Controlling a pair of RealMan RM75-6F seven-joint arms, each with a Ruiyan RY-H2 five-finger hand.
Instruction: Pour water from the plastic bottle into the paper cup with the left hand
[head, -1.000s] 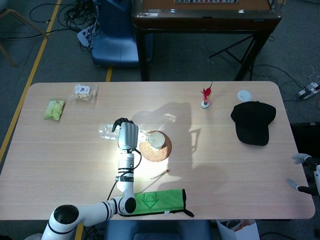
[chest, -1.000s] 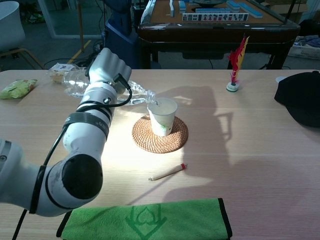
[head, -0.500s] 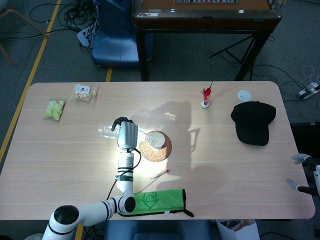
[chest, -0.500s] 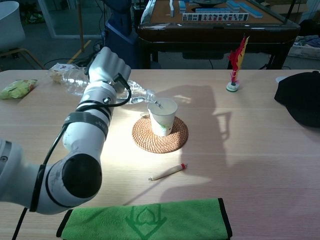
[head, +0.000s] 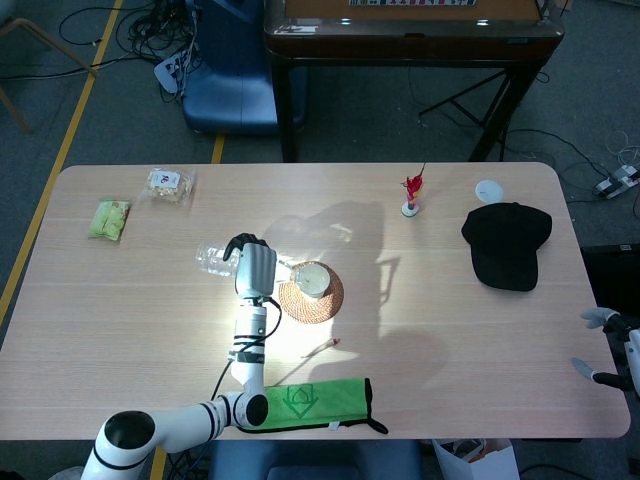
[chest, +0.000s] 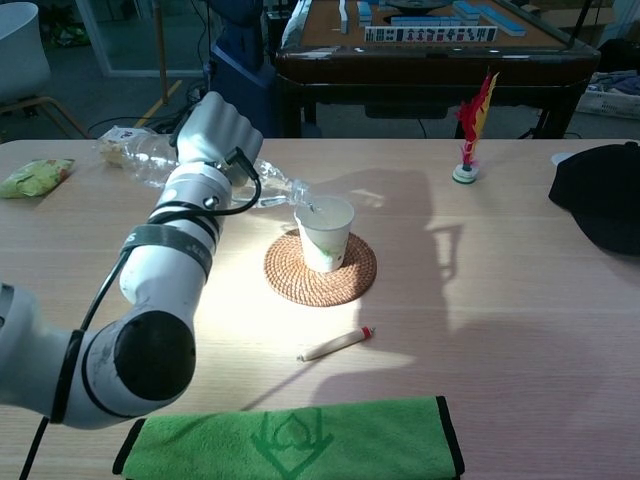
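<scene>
My left hand (chest: 214, 128) (head: 254, 268) grips a clear plastic bottle (chest: 150, 160) (head: 211, 258) lying almost level, its base raised to the left and its open mouth over the rim of the paper cup (chest: 325, 232) (head: 311, 280). The white cup stands upright on a round woven coaster (chest: 321, 268) (head: 311, 291) at the table's middle. My right hand (head: 603, 350) shows only in the head view, off the table's right edge, fingers spread and holding nothing.
A green cloth (chest: 290, 438) lies at the front edge, a small stick (chest: 335, 345) just beyond it. A black cap (chest: 600, 195), a red feathered shuttlecock (chest: 468, 135), a white lid (head: 488, 190) and two snack packets (head: 110, 218) (head: 167, 184) lie farther out.
The bottle's base has risen a little, steepening the tilt toward the cup. The right hand has not moved.
</scene>
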